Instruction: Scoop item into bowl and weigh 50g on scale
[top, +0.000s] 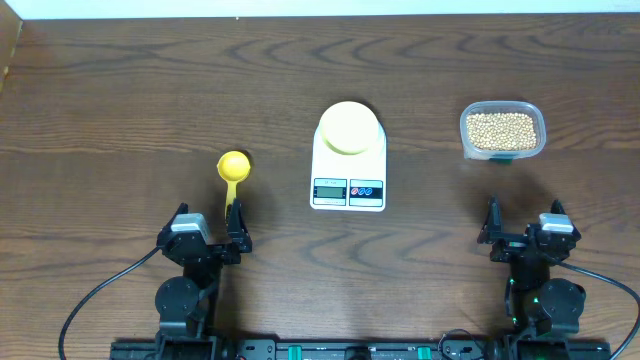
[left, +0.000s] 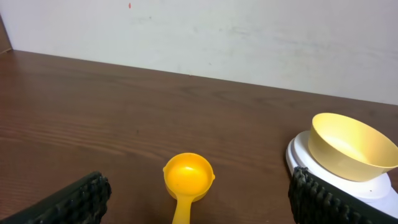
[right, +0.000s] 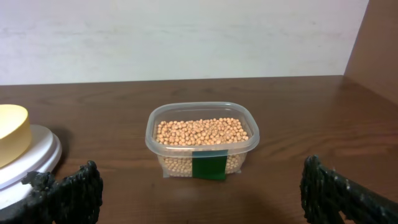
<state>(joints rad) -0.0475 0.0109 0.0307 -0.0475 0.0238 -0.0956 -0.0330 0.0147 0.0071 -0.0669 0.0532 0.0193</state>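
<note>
Left gripper (top: 209, 228): lower left of the overhead frame, jaws spread wide and gripping nothing.
Left fingers (left: 73, 200): dark ribbed pads in the two bottom corners of the left wrist view.
Scoop (left: 188, 176): yellow, lying on the table just ahead of the left gripper. Its empty cup is toward the top of the frame and its handle runs down toward the gap between the fingers, untouched.
Right gripper (top: 524, 228): lower right of the overhead frame, jaws likewise spread and empty.
Tub (right: 155, 146): clear plastic with a green label on its front, at the centre of the right wrist view, well apart from the fingers.
Beans (right: 202, 132): small tan beans filling the tub, all of them inside it.
Scale (top: 348, 190): white, at the centre of the overhead frame between scoop and tub. Its display faces the lower edge and cannot be read.
Bowl (top: 348, 127): pale yellow, upright on the scale's platform, and looks empty.
Table (top: 120, 100): dark wood grain.
</note>
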